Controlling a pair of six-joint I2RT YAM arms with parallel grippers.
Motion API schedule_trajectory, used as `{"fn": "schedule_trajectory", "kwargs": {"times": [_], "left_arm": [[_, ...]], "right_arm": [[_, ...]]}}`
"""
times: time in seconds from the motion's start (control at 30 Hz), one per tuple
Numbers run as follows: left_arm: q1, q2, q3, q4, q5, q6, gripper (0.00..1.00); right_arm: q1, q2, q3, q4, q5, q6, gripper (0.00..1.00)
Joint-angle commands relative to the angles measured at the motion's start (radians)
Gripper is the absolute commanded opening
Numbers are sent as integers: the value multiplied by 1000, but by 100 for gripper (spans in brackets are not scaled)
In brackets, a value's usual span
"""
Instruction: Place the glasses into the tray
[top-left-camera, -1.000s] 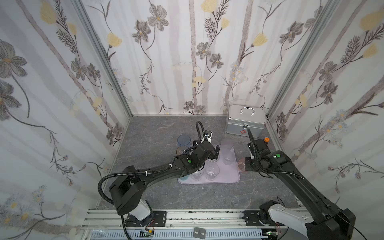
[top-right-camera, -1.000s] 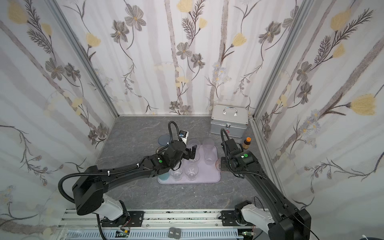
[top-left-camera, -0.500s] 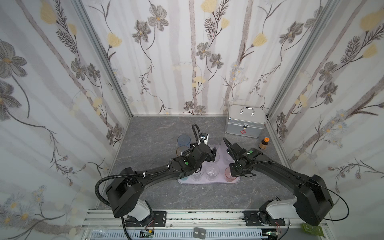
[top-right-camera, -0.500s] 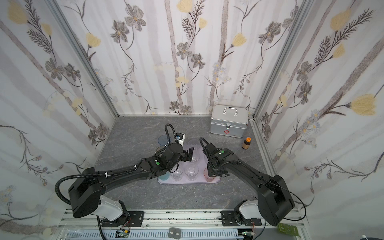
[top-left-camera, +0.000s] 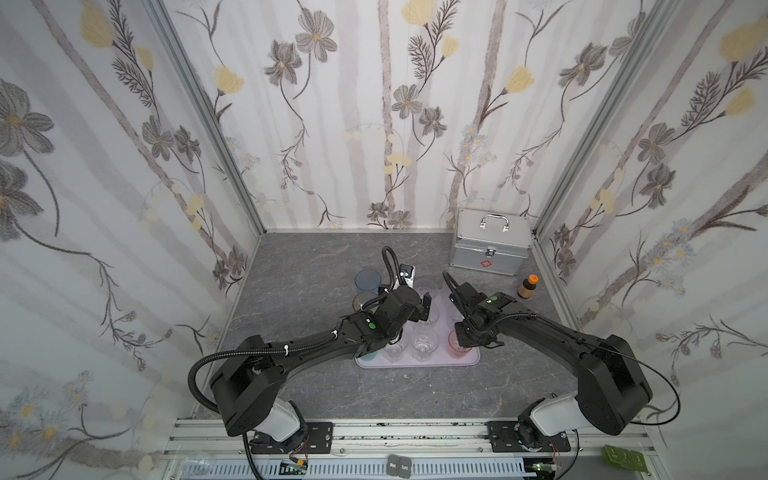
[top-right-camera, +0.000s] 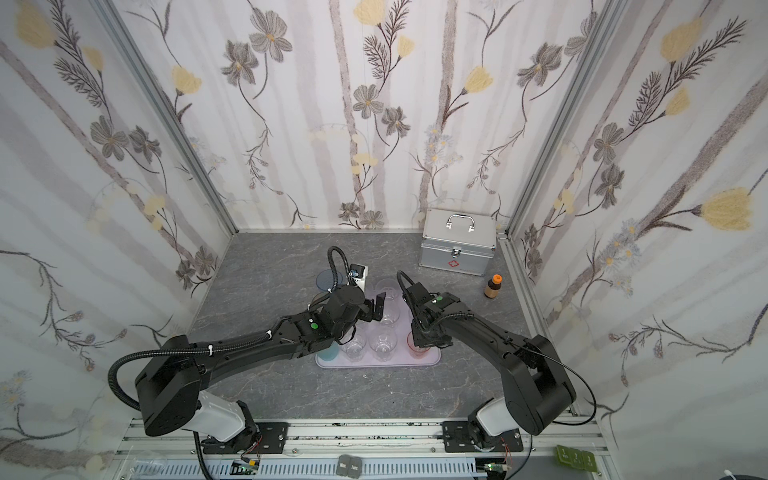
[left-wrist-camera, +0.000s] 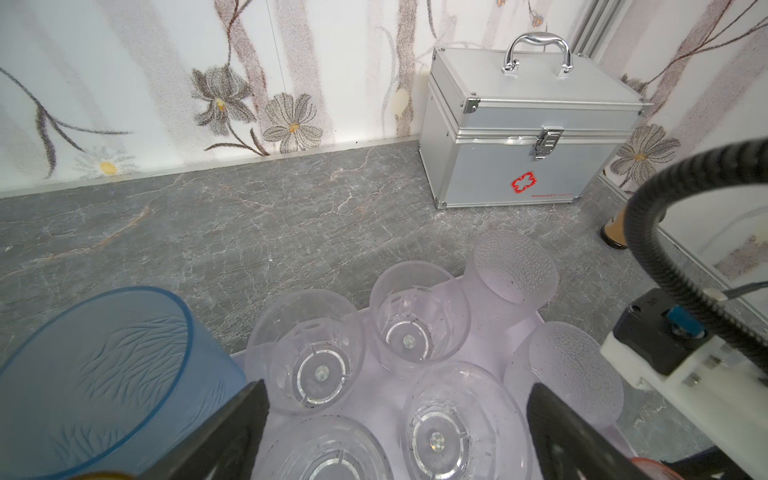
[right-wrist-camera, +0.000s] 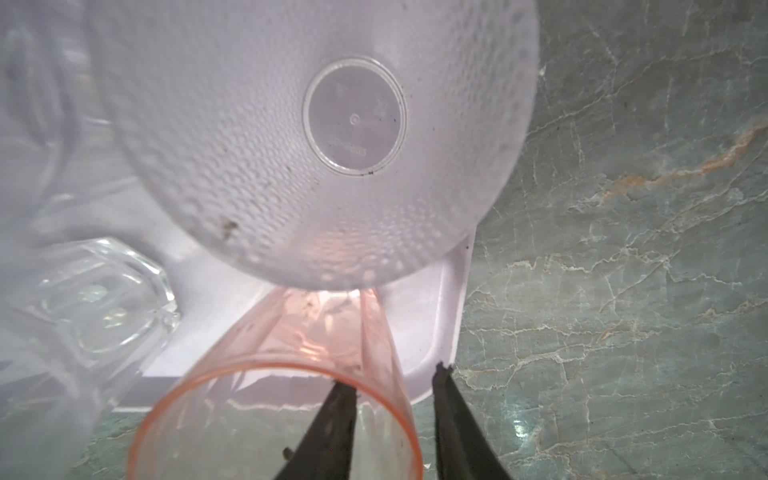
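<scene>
The pink glass (right-wrist-camera: 299, 332) stands in the tray's (right-wrist-camera: 428, 316) corner. The right end effector (right-wrist-camera: 392, 376) straddles its wall, jaws parted. A crooked lift could snag the rim and tip it against the frosted glass (right-wrist-camera: 291, 145). The left end effector (left-wrist-camera: 398, 386) hovers wide open, empty.

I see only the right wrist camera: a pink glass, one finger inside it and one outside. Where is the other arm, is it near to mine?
Observer: The left gripper hangs open over the clear glasses in the middle of the tray, holding nothing, apart from your right gripper.
Operator: What stands on my right side?
Observer: A small brown bottle stands on the table right of the tray, near a metal case.
Operator: Is some glass outside the tray?
Observer: A blue glass stands by the tray's far left corner; on it or off it, I cannot tell.
</scene>
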Motion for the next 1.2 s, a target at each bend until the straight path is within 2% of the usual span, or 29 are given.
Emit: {"fn": "schedule_trajectory", "kwargs": {"times": [0.0,0.17,0.27,0.43,0.57,0.8,0.93,1.07,1.17], "left_arm": [[17,-25,-3,14,-17,22,100],[77,-116,-34,2,-15,60,100],[141,-192,-55,-31,8,49,100],[342,-256,-73,-178,57,-28,100],[479,-354,-143,-197,133,-66,100],[555,-441,-225,-192,100,-53,100],[583,-476,-271,-175,50,-57,100],[602,-515,-299,-151,-7,-62,100],[607,-551,-332,-98,-102,-55,100]], "right_arm": [[-13,-32,52,-4,2,-20,43],[-101,-115,128,8,-51,-34,48],[-176,-172,134,99,-103,-19,50],[-304,-217,86,286,-133,41,52],[-399,-210,31,404,-207,80,51],[-426,-245,-39,510,-146,57,51],[-461,-327,-87,592,-105,43,53],[-469,-467,-173,758,-2,52,58],[-469,-548,-305,1014,59,11,66]]}}
